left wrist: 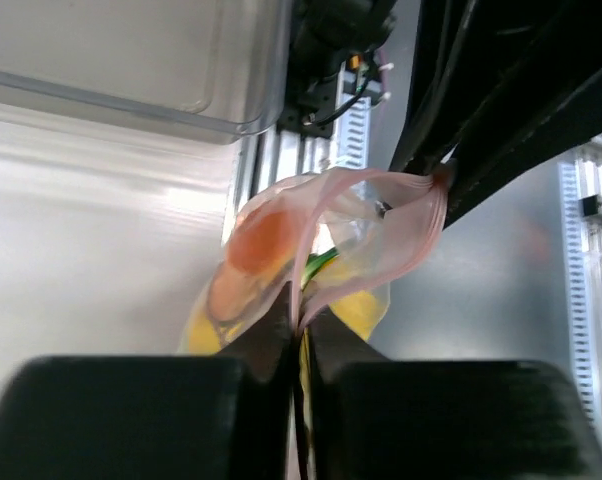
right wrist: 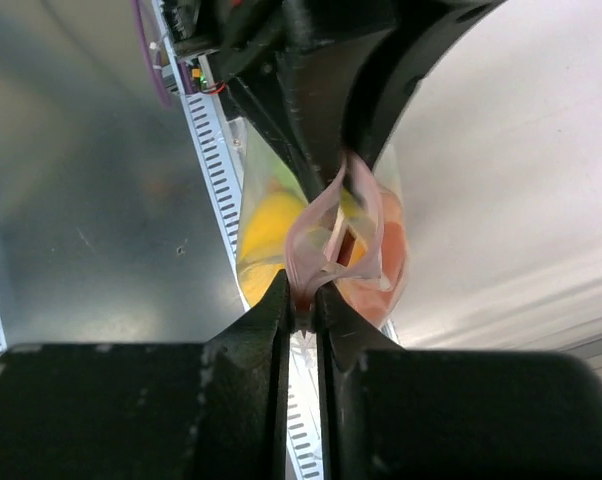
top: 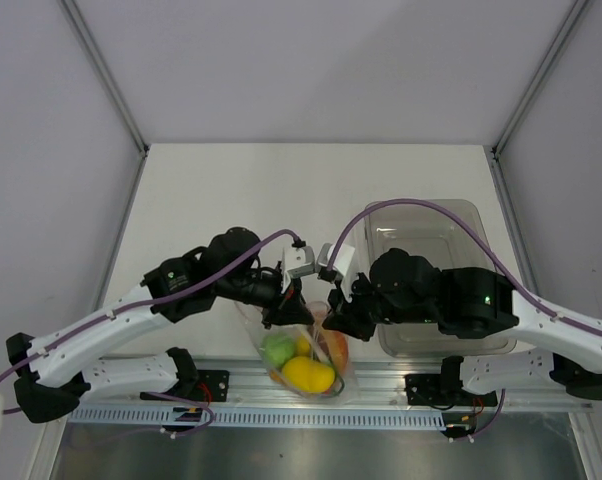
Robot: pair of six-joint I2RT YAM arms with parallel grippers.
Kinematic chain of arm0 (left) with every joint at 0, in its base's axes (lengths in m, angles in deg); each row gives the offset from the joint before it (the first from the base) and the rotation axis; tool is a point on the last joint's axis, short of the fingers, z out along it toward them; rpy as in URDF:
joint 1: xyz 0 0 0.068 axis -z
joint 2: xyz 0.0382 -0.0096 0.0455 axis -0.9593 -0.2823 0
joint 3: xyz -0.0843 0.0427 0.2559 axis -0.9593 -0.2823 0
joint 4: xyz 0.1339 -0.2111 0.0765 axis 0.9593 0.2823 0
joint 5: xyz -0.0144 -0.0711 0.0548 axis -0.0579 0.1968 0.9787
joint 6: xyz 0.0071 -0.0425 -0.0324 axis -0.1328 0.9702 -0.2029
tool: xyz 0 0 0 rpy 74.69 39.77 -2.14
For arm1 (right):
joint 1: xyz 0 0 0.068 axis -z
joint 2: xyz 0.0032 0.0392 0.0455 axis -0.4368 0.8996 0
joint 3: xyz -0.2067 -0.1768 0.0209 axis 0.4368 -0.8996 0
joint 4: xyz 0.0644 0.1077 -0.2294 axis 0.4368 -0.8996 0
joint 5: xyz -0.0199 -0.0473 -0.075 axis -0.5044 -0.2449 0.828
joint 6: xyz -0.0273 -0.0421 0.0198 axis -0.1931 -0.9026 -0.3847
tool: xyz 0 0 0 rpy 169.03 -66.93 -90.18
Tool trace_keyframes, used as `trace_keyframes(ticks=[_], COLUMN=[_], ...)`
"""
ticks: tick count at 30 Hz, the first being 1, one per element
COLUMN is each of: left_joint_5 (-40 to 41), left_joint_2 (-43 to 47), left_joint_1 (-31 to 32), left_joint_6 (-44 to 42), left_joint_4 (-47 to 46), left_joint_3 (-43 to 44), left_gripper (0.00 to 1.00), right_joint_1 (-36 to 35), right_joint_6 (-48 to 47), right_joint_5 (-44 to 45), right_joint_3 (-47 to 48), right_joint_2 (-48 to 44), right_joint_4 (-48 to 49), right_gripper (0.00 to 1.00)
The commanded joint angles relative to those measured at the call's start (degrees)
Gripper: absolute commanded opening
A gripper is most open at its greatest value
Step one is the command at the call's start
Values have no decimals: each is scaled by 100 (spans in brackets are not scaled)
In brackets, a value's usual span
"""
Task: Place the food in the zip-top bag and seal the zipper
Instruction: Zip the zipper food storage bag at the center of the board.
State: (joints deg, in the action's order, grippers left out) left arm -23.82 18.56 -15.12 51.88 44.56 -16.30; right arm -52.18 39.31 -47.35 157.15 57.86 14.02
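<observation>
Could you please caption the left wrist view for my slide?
Left end effector and right end effector pinch opposite ends of the zipper on the zip-top bag, food inside, mouth gaping.

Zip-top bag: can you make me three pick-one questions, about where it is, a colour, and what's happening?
1. Where is the zip-top bag? A between the left end effector and right end effector; B far left; C far right.
2. The strip along its mouth is: A blue; B pink; C black.
3. The left end effector is: A wide open; B shut on the strip; C out of sight.
1 A: both pinch its mouth. 2 B: wrist views show pink. 3 B: its fingers press together on the strip.
</observation>
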Motion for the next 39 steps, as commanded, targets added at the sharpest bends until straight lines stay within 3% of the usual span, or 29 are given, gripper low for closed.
trace_keyframes(ticks=[1, 3, 6, 7, 10, 18, 26, 36, 39], left_joint_5=[342, 412, 614, 667, 964, 966, 791, 580, 571], left_joint_2=[142, 212, 300, 379, 519, 626, 678, 731, 731], left_joint_1=[41, 41, 41, 41, 41, 41, 41, 41, 41], left_joint_6=[181, 312, 532, 603, 980, 1833, 2027, 2071, 2071], left_joint_4=[29, -6, -58, -76, -182, -323, -296, -313, -305], left_joint_3=[-117, -152, -187, -196, -205, -214, -205, -231, -240], left_gripper=[2, 1, 0, 1, 1, 1, 1, 1, 1], right_joint_1=[21, 21, 30, 30, 74, 100, 100, 205, 442], right_joint_6=[60, 78, 148, 174, 236, 254, 8, -388, -405], right_joint_5=[277, 443, 960, 1068, 1235, 920, 182, 471, 174], right_joint_3=[-131, -236, -411, -491, -842, -1809, -2705, -3531, -3734], right_joint_2=[-175, -209, -358, -420, -763, -1624, -1906, -2090, -2204], right_joint_4=[893, 1069, 1236, 1289, 1482, 2316, 3327, 4329, 4637], right_gripper=[12, 14, 48, 64, 73, 70, 63, 56, 54])
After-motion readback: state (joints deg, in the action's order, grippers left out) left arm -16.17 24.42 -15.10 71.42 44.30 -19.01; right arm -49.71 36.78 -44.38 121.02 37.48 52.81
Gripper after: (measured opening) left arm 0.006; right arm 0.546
